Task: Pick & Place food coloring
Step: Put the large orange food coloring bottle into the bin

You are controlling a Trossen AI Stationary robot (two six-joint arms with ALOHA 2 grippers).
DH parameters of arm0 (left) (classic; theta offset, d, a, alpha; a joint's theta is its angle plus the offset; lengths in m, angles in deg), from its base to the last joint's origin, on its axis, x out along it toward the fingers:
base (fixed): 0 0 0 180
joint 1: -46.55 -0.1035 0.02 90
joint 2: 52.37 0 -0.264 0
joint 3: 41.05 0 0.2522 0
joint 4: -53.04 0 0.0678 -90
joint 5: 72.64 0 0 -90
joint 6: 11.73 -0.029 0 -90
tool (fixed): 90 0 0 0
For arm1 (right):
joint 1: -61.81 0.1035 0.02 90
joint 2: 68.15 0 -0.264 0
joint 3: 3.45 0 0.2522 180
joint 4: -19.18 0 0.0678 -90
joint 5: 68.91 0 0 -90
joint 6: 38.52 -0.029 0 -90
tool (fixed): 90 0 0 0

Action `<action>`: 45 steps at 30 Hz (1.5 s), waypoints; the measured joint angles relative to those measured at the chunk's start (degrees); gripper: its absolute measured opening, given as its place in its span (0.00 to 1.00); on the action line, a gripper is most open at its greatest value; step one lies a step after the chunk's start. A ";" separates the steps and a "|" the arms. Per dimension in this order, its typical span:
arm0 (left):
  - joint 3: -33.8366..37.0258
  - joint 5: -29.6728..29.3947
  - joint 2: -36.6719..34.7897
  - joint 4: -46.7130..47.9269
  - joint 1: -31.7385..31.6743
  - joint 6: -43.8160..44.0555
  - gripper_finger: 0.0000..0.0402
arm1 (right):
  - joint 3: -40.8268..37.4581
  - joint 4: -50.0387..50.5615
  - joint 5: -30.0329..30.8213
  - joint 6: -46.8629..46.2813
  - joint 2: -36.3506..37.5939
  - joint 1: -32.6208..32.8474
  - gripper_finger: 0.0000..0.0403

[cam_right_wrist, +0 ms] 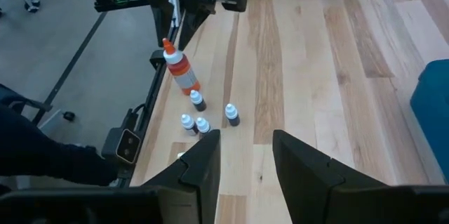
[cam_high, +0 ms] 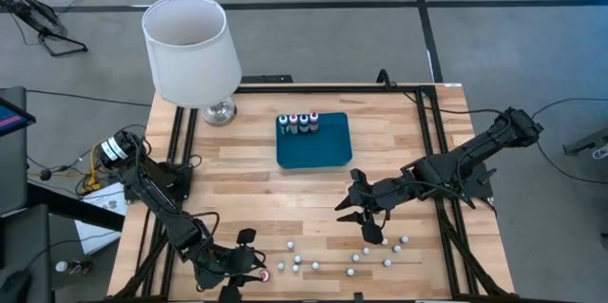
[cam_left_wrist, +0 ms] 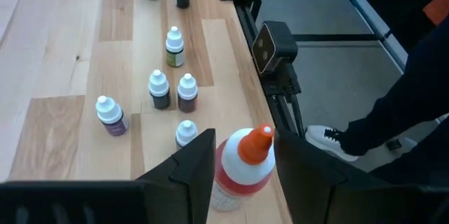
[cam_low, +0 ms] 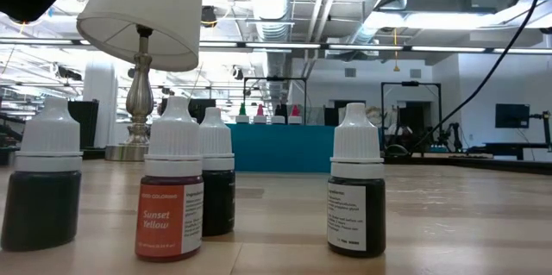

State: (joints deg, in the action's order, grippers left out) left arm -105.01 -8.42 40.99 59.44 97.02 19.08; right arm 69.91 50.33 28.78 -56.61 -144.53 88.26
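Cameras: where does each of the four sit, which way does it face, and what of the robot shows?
High: overhead, straight down; both arms, teal tray, lamp.
Low: table height, level across small bottles toward the tray; no gripper seen.
Left wrist: past the left gripper, open around an orange-capped bottle.
Right wrist: past the open right gripper over bare wood.
Shared: both wrist views show the orange-capped bottle.

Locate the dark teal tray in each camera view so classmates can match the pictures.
High view: teal tray at the table's middle.
Low view: far background, centre.
Left wrist view: not in it.
Right wrist view: cut off at the picture's edge.
Shared landmark: the small white-capped bottles, seen in all four views.
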 joint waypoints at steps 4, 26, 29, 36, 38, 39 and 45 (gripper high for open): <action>0.02 1.39 0.57 -0.87 -0.24 0.02 0.34 | 0.00 0.00 -0.02 -0.28 0.00 -0.37 0.30; 0.02 1.29 0.55 -0.98 -0.46 -0.16 0.29 | 0.02 0.04 -0.11 -0.59 0.00 -0.36 0.30; 0.02 1.29 0.55 -0.98 -0.46 -0.16 0.22 | 0.02 0.07 -0.11 -0.59 0.00 -0.36 0.30; 0.02 0.96 0.46 -0.91 -0.46 -0.12 0.11 | 0.02 0.07 -0.13 -0.58 0.00 -0.34 0.30; 0.01 0.81 0.46 -0.88 -0.48 -0.11 0.09 | 0.02 0.07 -0.13 -0.57 0.00 -0.36 0.30; 0.00 0.42 0.46 -0.83 -0.50 0.23 0.09 | 0.02 0.07 -0.13 -0.58 0.00 -0.36 0.30; 0.01 -4.05 0.46 -0.37 -0.50 0.54 0.10 | 0.02 0.09 -0.13 -0.57 0.00 -0.36 0.30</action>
State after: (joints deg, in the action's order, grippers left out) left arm -104.99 -12.47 41.45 59.07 96.52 19.63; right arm 69.93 50.41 28.65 -57.18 -144.53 87.89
